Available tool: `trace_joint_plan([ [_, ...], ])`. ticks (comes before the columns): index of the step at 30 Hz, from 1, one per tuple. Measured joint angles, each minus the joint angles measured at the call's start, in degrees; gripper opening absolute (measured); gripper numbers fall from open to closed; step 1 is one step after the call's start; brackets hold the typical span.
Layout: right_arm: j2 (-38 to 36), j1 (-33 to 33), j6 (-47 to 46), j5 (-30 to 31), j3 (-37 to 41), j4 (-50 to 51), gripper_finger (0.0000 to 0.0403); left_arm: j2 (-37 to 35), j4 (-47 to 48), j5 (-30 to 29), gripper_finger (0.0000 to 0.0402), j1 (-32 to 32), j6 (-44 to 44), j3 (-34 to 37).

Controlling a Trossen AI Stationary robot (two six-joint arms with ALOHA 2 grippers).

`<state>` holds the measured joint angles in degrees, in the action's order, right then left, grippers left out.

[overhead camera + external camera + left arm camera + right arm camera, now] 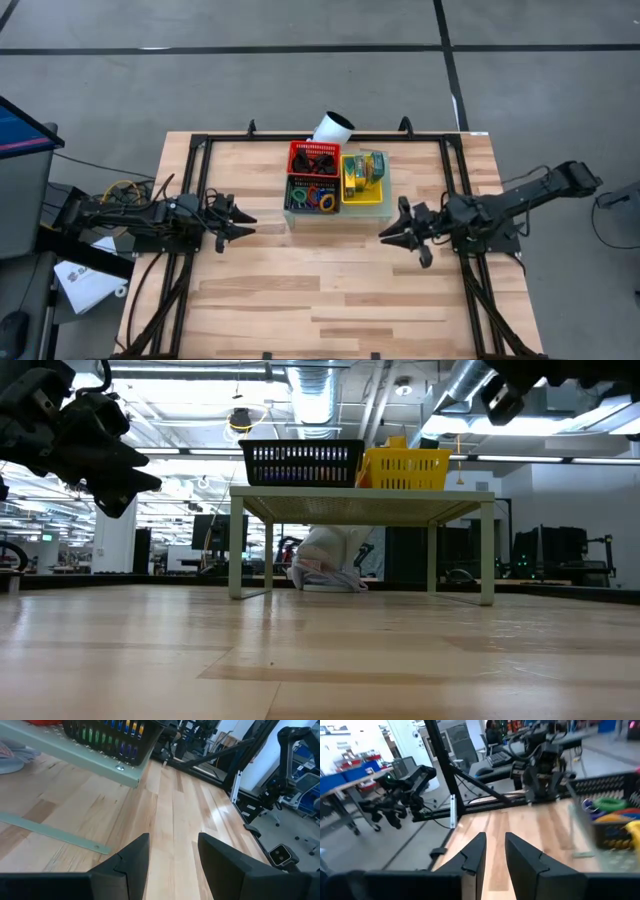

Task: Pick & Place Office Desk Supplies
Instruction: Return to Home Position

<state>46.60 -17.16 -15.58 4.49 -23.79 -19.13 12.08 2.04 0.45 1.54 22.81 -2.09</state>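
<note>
Left tool hovers over the bench on its left side. The fingers are partly open with nothing between them, and its wrist view shows bare wood in the gap. It points toward the middle of the bench.

Right tool hovers over the right side, facing the left one. Its fingers stand a narrow gap apart and hold nothing.

Both tools are off the wood and well apart from each other. In the low view they sit high in the upper corners.

Between the tools, toward the far edge, stands a pale green perforated shelf on legs.

- **Black bin**: on the shelf's near left, holding the coloured loops. Blue, green, orange and purple are visible.
- **Yellow bin**: touching the black bin on its right, holding the printed crayon boxes.
- **Red bin**: behind the black bin, with small black clips inside.
- **White tube**: lies tilted at the far edge, just behind the red bin.

The rest of the bench is plain wood.
</note>
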Motion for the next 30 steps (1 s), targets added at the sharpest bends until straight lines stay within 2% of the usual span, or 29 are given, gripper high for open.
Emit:
trace_joint_plan([
  [7, -7.67, 1.74, 6.25, -0.02, 3.08, 0.53, 0.0069, 0.00, 0.00, -0.01, 0.0163, 0.00, 0.00, 0.00],
  [17, -28.84, 2.97, 5.91, -0.02, 14.40, 5.40, 0.0069, 0.00, 0.00, -0.01, 0.0163, 0.00, 0.00, 0.00],
  [25, -45.07, 3.60, 6.94, 1.66, 18.37, 14.35, 0.0069, 0.00, 0.00, -0.02, 0.0163, 0.00, 0.00, 0.00],
  [30, -46.39, 6.10, 8.53, 2.61, 19.05, 17.69, 0.0069, -0.02, 0.00, 0.00, 0.0163, 0.00, 0.00, 0.00],
])
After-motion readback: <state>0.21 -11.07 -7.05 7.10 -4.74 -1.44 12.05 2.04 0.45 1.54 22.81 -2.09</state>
